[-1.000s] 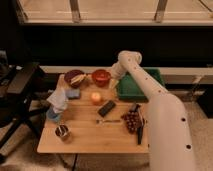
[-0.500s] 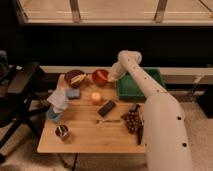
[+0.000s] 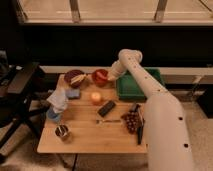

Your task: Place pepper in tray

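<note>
My gripper hangs from the white arm at the right rim of the red-orange bowl, at the back of the wooden table. A small reddish-orange shape at the gripper's tip, which seems to be the pepper, sits over the bowl's right side. It is hard to tell apart from the bowl. I cannot tell whether the gripper holds it. The deep green tray stands just right of the bowl and gripper, partly hidden by my arm.
On the table are a dark bowl, a blue sponge, a white cloth, a round yellow-orange fruit, a black bar, a fork, grapes and a metal cup. A dark chair stands left.
The gripper has shifted only slightly at the red-orange bowl's right rim. Nothing else on the table has moved.
</note>
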You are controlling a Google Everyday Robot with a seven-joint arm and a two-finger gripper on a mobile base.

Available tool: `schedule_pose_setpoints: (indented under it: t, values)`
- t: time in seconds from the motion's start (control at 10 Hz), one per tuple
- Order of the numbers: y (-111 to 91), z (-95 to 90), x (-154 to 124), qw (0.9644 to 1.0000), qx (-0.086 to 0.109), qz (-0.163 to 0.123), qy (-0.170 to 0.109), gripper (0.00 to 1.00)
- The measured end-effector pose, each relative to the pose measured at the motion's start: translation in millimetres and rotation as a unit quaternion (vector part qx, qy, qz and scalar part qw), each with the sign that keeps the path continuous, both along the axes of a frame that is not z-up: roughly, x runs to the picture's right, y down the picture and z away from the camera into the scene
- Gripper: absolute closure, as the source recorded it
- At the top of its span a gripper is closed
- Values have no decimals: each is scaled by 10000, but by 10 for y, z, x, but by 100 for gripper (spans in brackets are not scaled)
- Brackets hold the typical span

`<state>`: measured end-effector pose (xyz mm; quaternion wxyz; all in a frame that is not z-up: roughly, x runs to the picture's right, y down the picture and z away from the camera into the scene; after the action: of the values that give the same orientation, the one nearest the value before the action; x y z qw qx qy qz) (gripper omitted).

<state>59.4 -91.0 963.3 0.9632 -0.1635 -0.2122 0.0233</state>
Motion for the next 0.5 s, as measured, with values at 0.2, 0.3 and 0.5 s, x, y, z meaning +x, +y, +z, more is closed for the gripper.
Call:
schedule_pose_setpoints:
  t: [0.2, 0.3, 0.5]
  values:
    - [-206, -194, 103, 9998, -9, 166, -131, 100]
    - [-289, -281, 193, 9996, 11, 242, -156, 100]
    - [-353, -364, 511, 9991, 28, 410, -50, 100]
